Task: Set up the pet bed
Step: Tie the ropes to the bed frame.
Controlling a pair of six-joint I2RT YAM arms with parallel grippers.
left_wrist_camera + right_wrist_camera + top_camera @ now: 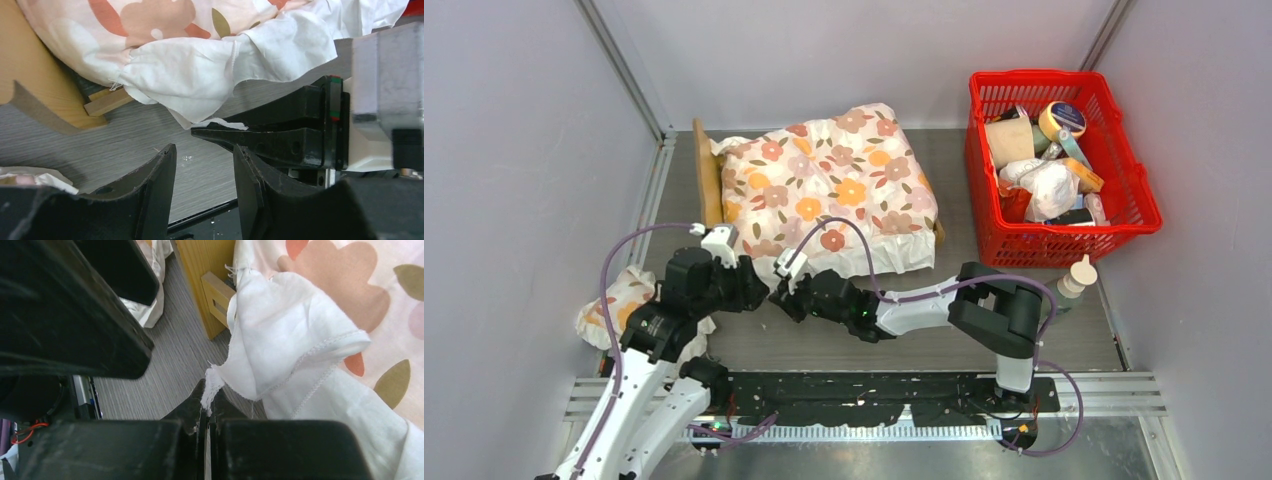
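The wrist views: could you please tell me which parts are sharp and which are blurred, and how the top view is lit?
Left wrist view: the white floral-print cushion is sharp, while the right gripper's pale housing at the right edge is blurred. Right wrist view: the cushion's stitched hem is crisp, but the near black fingers are soft. Top view: even light, soft shadows, no glare.
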